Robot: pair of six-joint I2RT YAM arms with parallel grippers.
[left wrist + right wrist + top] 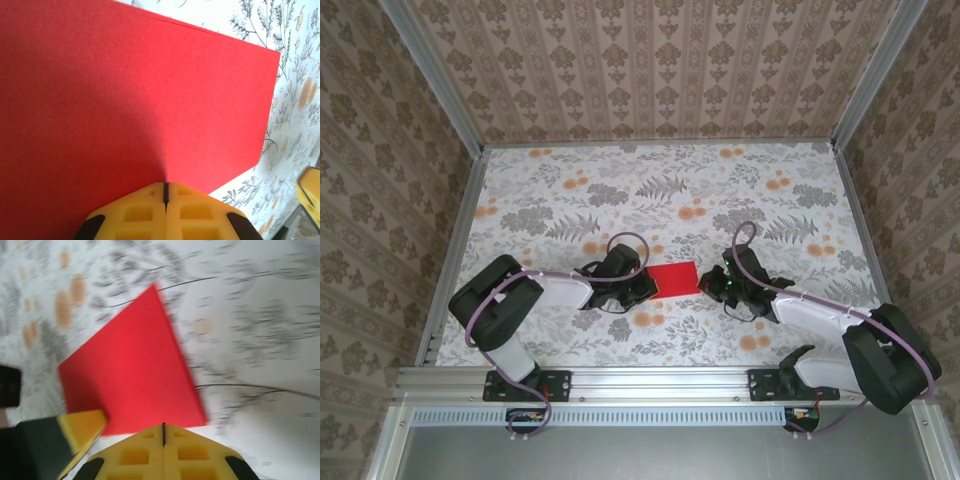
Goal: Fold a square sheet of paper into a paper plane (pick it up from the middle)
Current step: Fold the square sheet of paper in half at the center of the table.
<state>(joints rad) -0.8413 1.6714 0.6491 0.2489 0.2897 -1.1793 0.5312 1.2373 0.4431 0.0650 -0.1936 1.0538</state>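
The square sheet of paper [672, 278] lies flat on the flowered tabletop between the two arms as a bright red rectangle, with a doubled edge along its far side in the left wrist view. My left gripper [645, 286] is at its left edge. In the left wrist view its yellow jaws are pressed together, and the left gripper [165, 185] has its tip over the red paper [130, 100], holding nothing. My right gripper [706, 283] is at the paper's right edge. Its jaws are also together, the right gripper [163, 426] just short of the paper's [130, 365] near edge.
The flowered table [720, 190] is walled on three sides by patterned panels with metal frame posts. The right gripper's yellow finger [310, 192] shows at the left wrist view's edge. The left gripper's finger [80, 427] shows in the right wrist view, which is blurred.
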